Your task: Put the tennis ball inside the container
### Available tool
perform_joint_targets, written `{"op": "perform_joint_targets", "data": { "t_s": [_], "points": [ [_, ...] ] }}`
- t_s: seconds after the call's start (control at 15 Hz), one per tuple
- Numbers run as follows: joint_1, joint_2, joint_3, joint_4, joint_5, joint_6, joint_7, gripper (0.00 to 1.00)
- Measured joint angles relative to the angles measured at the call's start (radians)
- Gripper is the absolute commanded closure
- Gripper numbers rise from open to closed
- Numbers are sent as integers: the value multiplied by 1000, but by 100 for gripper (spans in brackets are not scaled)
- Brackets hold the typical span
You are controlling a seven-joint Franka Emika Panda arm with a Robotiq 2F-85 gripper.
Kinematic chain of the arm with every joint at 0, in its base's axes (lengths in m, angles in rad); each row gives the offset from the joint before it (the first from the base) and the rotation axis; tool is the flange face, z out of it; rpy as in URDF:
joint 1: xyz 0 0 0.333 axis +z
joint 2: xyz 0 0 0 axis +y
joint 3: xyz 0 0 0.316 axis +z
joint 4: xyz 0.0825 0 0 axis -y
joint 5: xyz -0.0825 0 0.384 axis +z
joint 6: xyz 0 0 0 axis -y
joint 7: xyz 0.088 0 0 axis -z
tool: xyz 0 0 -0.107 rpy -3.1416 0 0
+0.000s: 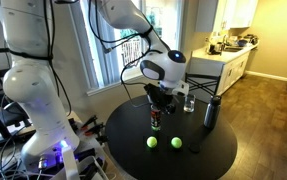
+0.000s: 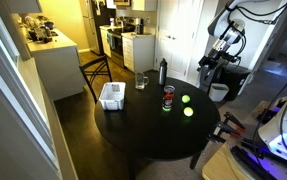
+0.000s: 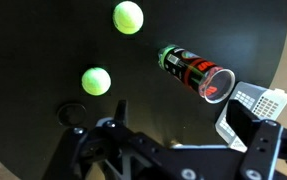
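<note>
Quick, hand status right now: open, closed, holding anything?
Hand: holds nothing; both tennis balls lie on the table. Open or closed: fully open.

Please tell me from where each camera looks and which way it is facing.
Exterior view: beside the robot's base, seen at left, facing over the round table toward a kitchen; arm and gripper show.
Exterior view: higher, base at lower right, facing down over the table toward the kitchen; arm shows upper right.
Wrist view: on the wrist, looking down at the table; gripper along the bottom.
Shared: all show both tennis balls and the container.
</note>
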Motion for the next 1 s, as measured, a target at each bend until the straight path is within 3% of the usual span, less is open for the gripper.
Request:
{"op": "perform_joint_targets", "data": {
  "t_s": [0.53, 1.0],
  "points": [
    [-158, 356, 107, 249, 18, 66, 19, 0],
    [-197, 501, 182, 429, 18, 114, 81, 0]
  ]
}}
